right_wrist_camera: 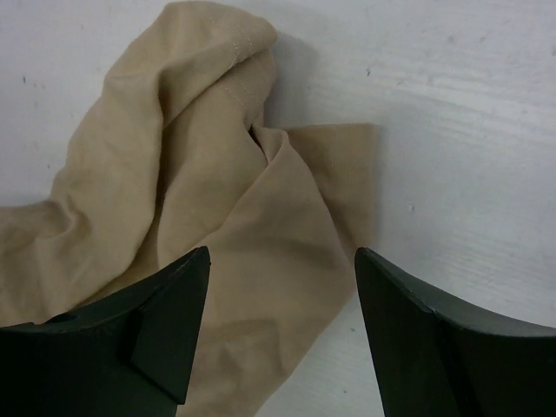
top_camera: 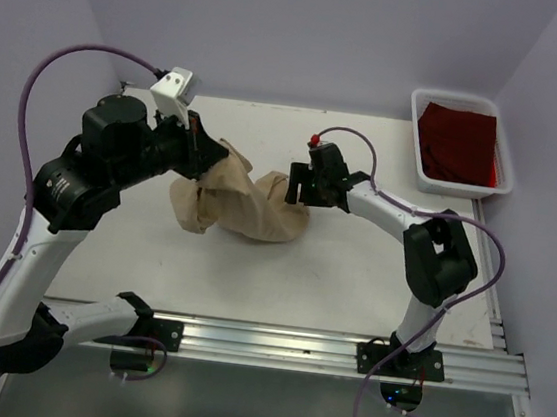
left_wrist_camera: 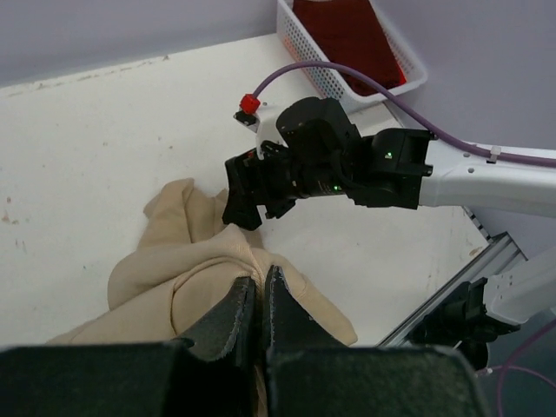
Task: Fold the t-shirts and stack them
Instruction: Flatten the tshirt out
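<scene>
Crumpled tan cloth t-shirt (right_wrist_camera: 217, 217) — cut off at right wrist view's left and bottom edges. Dark red cloth t-shirt (left_wrist_camera: 347, 35), white plastic bin (left_wrist_camera: 291, 30) — clipped by left wrist view's top edge.

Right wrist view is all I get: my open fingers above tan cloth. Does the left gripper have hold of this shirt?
Observer: Yes. The left gripper is shut on a fold of the tan t-shirt, as its own wrist view shows.
Operator: Is the shirt lying flat anywhere?
Observer: No. From the top it is a bunched heap in the middle of the table, with the right gripper at its right end.
Operator: And the other shirt?
Observer: The dark red t-shirt lies in the white bin at the table's far right corner, apart from both arms.
</scene>
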`<control>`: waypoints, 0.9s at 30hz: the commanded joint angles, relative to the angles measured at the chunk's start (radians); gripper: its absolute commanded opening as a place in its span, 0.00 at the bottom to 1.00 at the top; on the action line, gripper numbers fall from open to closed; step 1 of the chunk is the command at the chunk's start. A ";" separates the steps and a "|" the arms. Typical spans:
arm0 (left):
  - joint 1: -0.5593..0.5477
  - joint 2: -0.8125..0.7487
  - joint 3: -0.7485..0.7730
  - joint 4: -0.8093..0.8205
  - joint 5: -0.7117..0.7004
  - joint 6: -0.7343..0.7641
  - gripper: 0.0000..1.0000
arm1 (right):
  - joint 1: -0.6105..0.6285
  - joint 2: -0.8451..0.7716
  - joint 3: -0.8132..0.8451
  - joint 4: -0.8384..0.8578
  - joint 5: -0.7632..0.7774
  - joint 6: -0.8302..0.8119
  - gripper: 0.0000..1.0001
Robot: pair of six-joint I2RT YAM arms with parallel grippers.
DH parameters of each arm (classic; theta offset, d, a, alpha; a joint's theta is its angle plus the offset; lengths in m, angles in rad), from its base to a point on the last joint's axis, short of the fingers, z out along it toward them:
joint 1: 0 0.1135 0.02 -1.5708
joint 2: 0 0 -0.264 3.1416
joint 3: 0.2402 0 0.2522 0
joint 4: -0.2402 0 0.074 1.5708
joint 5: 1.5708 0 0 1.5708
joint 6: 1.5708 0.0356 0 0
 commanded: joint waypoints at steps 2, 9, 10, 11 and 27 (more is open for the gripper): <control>-0.002 -0.029 -0.014 -0.007 -0.054 -0.026 0.00 | 0.030 0.033 0.000 0.039 -0.090 -0.011 0.72; -0.002 -0.158 -0.133 -0.028 -0.129 -0.100 0.00 | 0.073 0.083 -0.069 0.086 -0.076 -0.004 0.69; -0.002 -0.173 -0.149 -0.030 -0.132 -0.118 0.00 | 0.073 0.093 -0.067 0.088 -0.076 -0.005 0.67; -0.002 -0.188 -0.179 -0.031 -0.141 -0.126 0.00 | 0.076 0.102 -0.066 0.088 -0.073 -0.008 0.63; 0.000 -0.388 -0.589 -0.067 -0.163 -0.245 0.00 | 0.088 0.039 -0.098 0.002 0.173 -0.039 0.00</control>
